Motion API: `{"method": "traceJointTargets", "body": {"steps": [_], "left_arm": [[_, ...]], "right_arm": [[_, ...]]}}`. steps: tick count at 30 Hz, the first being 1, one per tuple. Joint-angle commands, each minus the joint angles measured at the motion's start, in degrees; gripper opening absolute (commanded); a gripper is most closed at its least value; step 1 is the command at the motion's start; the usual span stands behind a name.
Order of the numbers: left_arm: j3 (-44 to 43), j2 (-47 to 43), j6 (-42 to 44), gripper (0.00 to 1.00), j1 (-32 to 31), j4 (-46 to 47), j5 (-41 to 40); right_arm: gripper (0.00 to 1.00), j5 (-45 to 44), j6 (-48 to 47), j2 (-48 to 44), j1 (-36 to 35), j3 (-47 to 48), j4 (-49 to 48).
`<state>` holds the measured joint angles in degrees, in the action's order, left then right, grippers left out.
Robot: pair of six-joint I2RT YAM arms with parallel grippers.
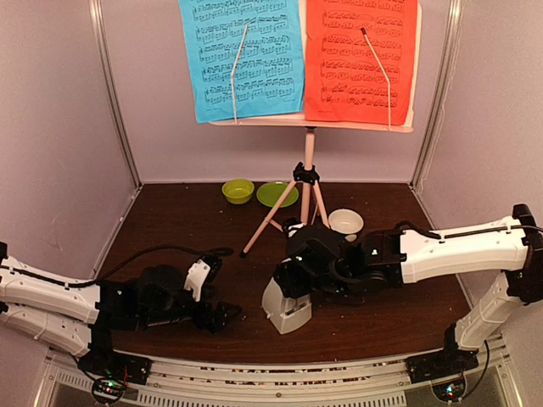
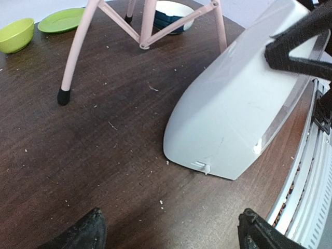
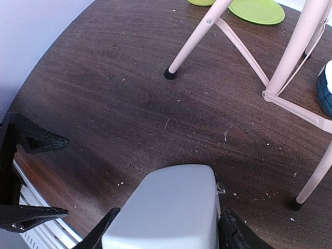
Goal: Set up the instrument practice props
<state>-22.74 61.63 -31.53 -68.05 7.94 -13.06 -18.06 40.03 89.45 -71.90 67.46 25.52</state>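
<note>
The white pyramid metronome (image 1: 284, 310) is held tilted above the dark table near the front, its base off the wood. My right gripper (image 1: 293, 275) is shut on its upper part, a finger (image 3: 101, 234) against each side of the metronome (image 3: 167, 210). My left gripper (image 1: 222, 315) is open and empty, low over the table just left of the metronome (image 2: 244, 104). The pale pink music stand (image 1: 309, 170) stands behind on tripod legs (image 3: 196, 42). It carries the blue page (image 1: 246, 55) and the red page (image 1: 361, 59).
A green bowl (image 1: 237, 191) and a green plate (image 1: 277, 194) lie at the back by the wall. A small white bowl with a dark blue outside (image 1: 345, 222) sits right of the stand's legs. The metal rail (image 2: 311, 197) runs along the table's front edge.
</note>
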Motion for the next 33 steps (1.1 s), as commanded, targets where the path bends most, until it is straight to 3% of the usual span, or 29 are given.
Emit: {"method": "traceJointTargets", "body": {"steps": [1, 13, 20, 33], "left_arm": [[-2.1, 3.2, 8.6, 0.93, -1.9, 3.9, 0.8], [-4.2, 12.1, 20.3, 0.95, -3.3, 10.1, 5.3], [-7.0, 19.9, 22.9, 0.98, -3.9, 12.5, 7.8], [-9.0, 28.0, 24.2, 0.97, -4.0, 16.4, 9.0]], "right_arm": [[0.44, 4.0, -1.5, -4.0, 0.4, -1.5, -4.1], [0.30, 8.7, -3.1, -6.9, 1.5, -3.1, -5.2], [0.23, 11.4, -3.6, -7.5, 2.0, -4.8, -6.9], [0.19, 12.9, -3.3, -7.6, 2.5, -5.7, -8.0]]}}
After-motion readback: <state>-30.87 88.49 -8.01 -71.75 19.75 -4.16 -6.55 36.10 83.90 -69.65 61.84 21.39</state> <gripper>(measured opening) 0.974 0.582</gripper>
